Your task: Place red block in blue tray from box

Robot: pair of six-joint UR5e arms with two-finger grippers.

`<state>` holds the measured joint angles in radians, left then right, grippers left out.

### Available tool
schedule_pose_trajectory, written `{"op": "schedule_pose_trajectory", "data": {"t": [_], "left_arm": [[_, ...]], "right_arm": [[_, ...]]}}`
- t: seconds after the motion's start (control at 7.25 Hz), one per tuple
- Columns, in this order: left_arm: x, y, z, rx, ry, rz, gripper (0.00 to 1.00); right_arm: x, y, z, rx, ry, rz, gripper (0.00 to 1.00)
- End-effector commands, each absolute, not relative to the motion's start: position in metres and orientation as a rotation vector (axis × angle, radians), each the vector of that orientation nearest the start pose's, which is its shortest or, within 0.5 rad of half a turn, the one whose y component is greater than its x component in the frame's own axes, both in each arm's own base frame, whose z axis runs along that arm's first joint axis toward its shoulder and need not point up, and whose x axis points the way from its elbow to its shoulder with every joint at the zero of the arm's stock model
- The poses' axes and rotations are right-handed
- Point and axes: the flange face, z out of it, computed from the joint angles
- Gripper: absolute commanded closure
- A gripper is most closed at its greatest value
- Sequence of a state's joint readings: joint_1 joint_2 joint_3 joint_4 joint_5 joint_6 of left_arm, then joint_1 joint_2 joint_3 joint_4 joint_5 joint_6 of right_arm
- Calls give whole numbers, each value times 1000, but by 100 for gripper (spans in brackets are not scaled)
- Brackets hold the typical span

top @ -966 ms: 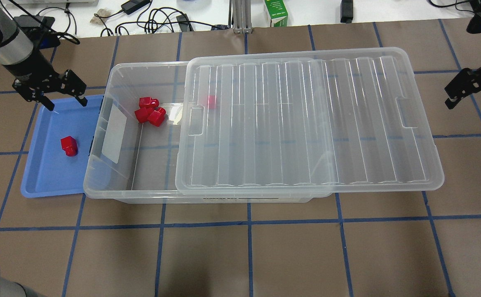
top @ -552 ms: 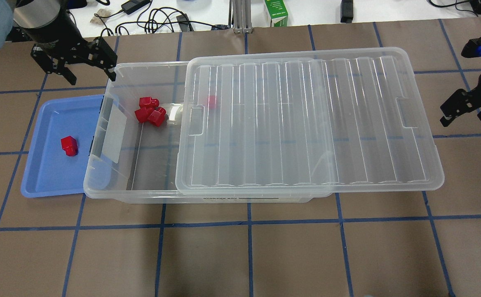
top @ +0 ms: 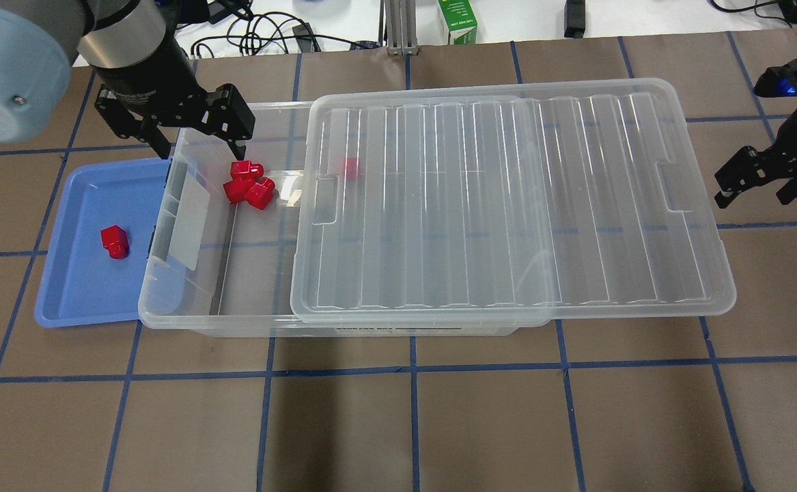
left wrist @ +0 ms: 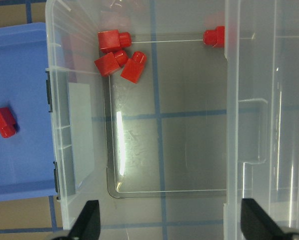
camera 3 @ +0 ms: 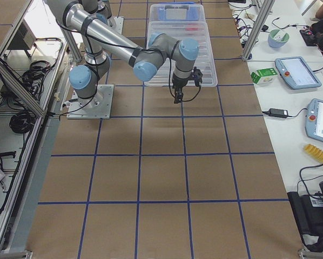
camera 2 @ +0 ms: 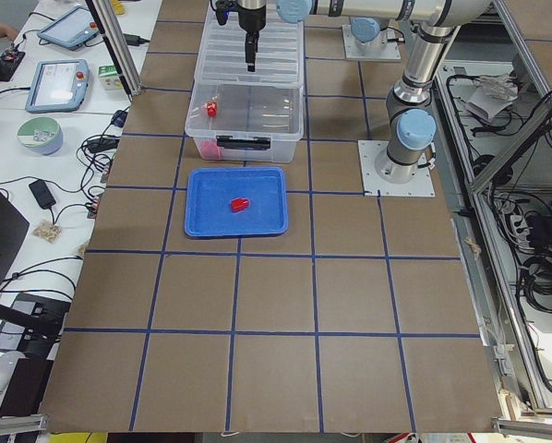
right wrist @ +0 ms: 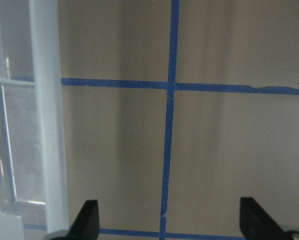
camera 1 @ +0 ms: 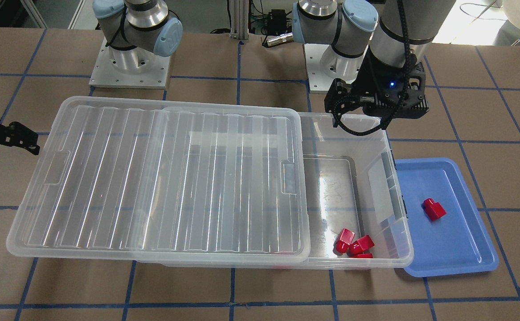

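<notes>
The clear box (top: 166, 273) lies across the table with its ribbed lid (top: 507, 198) slid to the right, so its left end is uncovered. Three red blocks (top: 249, 184) cluster in that uncovered end, and a fourth (top: 350, 167) shows through the lid. The blue tray (top: 77, 287) sits against the box's left end and holds one red block (top: 114, 241). My left gripper (top: 201, 147) is open and empty, above the box's far left corner. Its wrist view shows the cluster (left wrist: 118, 57) below. My right gripper (top: 753, 188) is open and empty, beside the lid's right end.
Cables and a green carton (top: 457, 20) lie on the white bench beyond the table's far edge. The two arm bases (camera 1: 130, 67) stand at the robot's side. Blue tape lines grid the brown table (top: 412, 424).
My left gripper has moved right from over the tray's far edge to over the box's far left corner. My right gripper has shifted slightly left, toward the lid. The blocks have not moved.
</notes>
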<state>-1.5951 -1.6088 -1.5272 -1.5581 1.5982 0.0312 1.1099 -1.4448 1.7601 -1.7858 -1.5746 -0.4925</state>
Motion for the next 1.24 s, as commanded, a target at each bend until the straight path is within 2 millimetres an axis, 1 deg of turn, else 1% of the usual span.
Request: {"op": "schedule_pose_trajectory", "data": {"t": [0.0, 0.14, 0.28, 0.41, 0.55, 0.69, 0.97, 1.1], "left_arm": [[-134, -501, 493, 71, 3114, -45, 0], [-133, -501, 493, 66, 3112, -45, 0], [-132, -500, 495, 64, 3109, -49, 0], [-134, -500, 494, 54, 3113, -43, 0], [-134, -499, 495, 54, 3113, -47, 0], [-132, -500, 495, 54, 3111, -49, 0], [-133, -499, 496, 57, 3111, -52, 0], [-133, -500, 495, 57, 3111, -50, 0]], "right_arm": [[-75, -536, 347, -84, 3130, 104, 0], [-62, -538, 347, -95, 3113, 97, 0], [-48, -539, 347, -65, 3113, 102, 0], [-19, -540, 350, -48, 3125, 101, 0], [3, -540, 350, -15, 3124, 98, 0], [29, -542, 348, 24, 3120, 99, 0], [72, -541, 353, 39, 3129, 63, 0], [77, -542, 352, 41, 3130, 52, 0]]}}
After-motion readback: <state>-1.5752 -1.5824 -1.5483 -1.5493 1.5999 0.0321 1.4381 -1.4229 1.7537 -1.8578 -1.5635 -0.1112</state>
